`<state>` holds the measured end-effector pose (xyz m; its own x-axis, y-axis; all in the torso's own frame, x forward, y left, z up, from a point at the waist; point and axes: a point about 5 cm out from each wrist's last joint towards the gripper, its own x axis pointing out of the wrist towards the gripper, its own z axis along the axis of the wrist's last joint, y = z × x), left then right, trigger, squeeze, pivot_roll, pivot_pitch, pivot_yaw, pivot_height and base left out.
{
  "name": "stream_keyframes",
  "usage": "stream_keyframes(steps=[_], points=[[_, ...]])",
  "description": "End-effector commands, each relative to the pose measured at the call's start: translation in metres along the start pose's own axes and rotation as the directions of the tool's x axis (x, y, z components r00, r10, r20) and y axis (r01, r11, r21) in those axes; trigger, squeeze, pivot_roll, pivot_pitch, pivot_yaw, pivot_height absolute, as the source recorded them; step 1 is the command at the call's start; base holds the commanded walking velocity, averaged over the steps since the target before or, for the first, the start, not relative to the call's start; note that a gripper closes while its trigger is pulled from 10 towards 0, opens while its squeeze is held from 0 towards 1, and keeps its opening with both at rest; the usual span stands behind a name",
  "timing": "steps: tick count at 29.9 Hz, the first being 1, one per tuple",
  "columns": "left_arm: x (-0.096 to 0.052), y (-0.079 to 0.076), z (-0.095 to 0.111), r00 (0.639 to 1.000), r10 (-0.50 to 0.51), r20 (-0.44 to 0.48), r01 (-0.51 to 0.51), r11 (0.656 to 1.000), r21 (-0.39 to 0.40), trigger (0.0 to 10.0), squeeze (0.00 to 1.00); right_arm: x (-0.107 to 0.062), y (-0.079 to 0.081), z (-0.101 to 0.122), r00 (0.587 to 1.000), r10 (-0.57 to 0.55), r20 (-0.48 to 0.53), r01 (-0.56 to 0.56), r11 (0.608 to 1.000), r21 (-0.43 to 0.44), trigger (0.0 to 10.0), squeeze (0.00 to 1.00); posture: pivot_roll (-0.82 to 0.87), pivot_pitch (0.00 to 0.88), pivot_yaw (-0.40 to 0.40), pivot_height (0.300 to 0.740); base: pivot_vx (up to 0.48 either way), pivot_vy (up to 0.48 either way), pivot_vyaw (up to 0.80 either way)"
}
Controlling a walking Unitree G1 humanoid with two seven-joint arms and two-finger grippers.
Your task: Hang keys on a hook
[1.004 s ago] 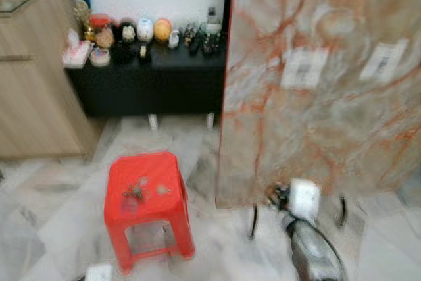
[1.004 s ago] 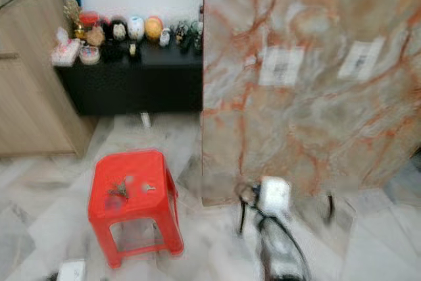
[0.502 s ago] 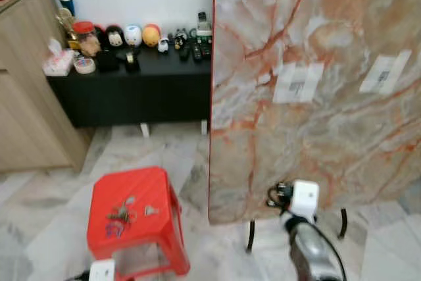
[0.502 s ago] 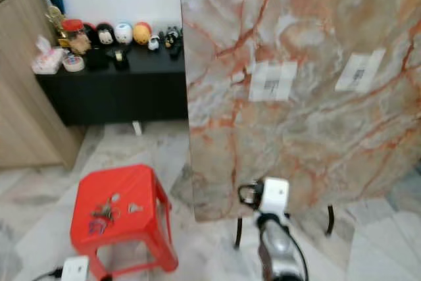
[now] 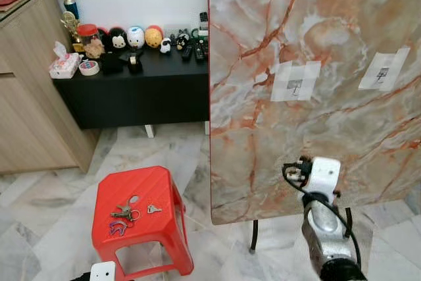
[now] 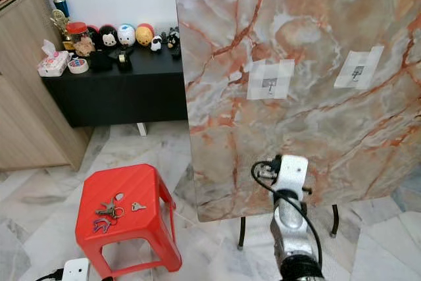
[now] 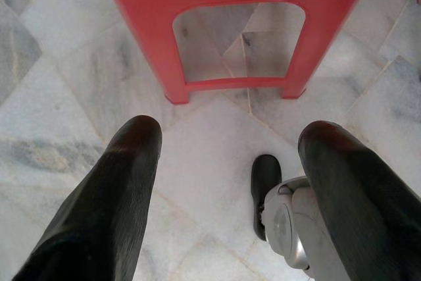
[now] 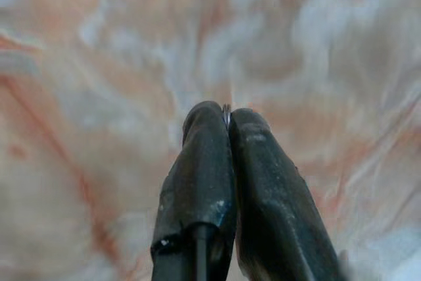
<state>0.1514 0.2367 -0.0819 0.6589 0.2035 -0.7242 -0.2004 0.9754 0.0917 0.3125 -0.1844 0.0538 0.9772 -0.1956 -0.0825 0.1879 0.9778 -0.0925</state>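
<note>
Left eye view: red stool (image 5: 141, 212) stands on the marble floor (image 5: 39, 195), left of the marble board (image 5: 316, 90). Keys (image 5: 123, 213) lie on the stool's seat, toward its left side, with 1 small key (image 5: 153, 209) just beside them and a blue clip-like item (image 5: 119, 228) just below; too small to tell what it is. The board stands upright on black legs and bears 2 taped patches, each with a small hook: 1 (image 5: 296, 84) near the board's middle, 1 (image 5: 384, 72) toward its right edge. Right arm (image 5: 323, 228) rises in front of the board's lower part. Black cabinet (image 5: 141, 90) with figurines sits behind the stool, wooden cupboard (image 5: 33, 90) to its left.

Right eye view: same scene; keys (image 6: 107, 212) on the stool, well apart from the board and both hooks.

Left wrist view: left gripper (image 7: 227, 182) hangs low over the floor just beside the stool's legs, fingers (image 7: 115, 189) spread wide, holding nothing. The robot's foot shows between them.

Right wrist view: right gripper (image 8: 227, 120) points at the board's marble face, near it. Its fingers are pressed together; a thin metallic sliver shows at the tips, too small to identify.
</note>
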Motion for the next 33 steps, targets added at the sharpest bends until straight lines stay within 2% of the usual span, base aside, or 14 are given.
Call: stream_keyframes(steps=[1,4,9,10,19,25,33], points=[[-0.001,0.002,-0.004,1.0,0.01,-0.025,-0.01,1.0,-0.004,10.0,0.0,0.005,0.003,0.014,0.998,0.003,0.068,0.001,0.999,-0.048,10.0,0.0,0.0,0.0,-0.004,0.74,0.0,0.0,0.0],[0.0,0.001,-0.002,1.0,0.01,-0.021,-0.01,1.0,-0.006,10.0,0.0,0.021,0.001,0.06,0.958,-0.052,0.281,0.114,0.971,-0.21,10.0,0.0,0.0,0.0,-0.003,0.74,0.0,0.0,0.0],[0.001,0.001,-0.001,1.0,0.013,-0.017,-0.014,1.0,-0.009,10.0,0.0,0.028,-0.003,0.077,0.927,-0.118,0.357,0.232,0.926,-0.298,10.0,0.0,0.0,0.0,0.001,0.74,0.0,0.0,0.0],[0.001,0.001,-0.001,1.0,0.014,-0.016,-0.014,1.0,-0.01,10.0,0.0,0.03,-0.003,0.079,0.924,-0.123,0.363,0.248,0.913,-0.323,10.0,0.0,0.0,0.0,0.001,0.74,0.0,0.0,0.0],[0.001,0.0,0.001,1.0,0.016,-0.011,-0.016,1.0,-0.013,10.0,0.0,0.039,0.003,0.091,0.91,-0.123,0.397,0.284,0.881,-0.379,10.0,0.0,0.0,0.0,0.003,0.74,0.0,0.0,0.0],[0.002,0.0,0.002,1.0,0.015,-0.009,-0.015,1.0,-0.011,10.0,0.0,0.045,0.009,0.094,0.922,-0.071,0.382,0.251,0.858,-0.448,10.0,0.0,0.01,0.0,0.004,0.74,0.0,0.0,0.0],[0.002,0.0,0.004,1.0,0.018,-0.004,-0.018,1.0,-0.014,10.0,0.0,0.049,0.018,0.099,0.925,-0.024,0.379,0.221,0.846,-0.486,10.0,0.0,0.01,0.0,0.002,0.74,0.0,0.0,0.0]])
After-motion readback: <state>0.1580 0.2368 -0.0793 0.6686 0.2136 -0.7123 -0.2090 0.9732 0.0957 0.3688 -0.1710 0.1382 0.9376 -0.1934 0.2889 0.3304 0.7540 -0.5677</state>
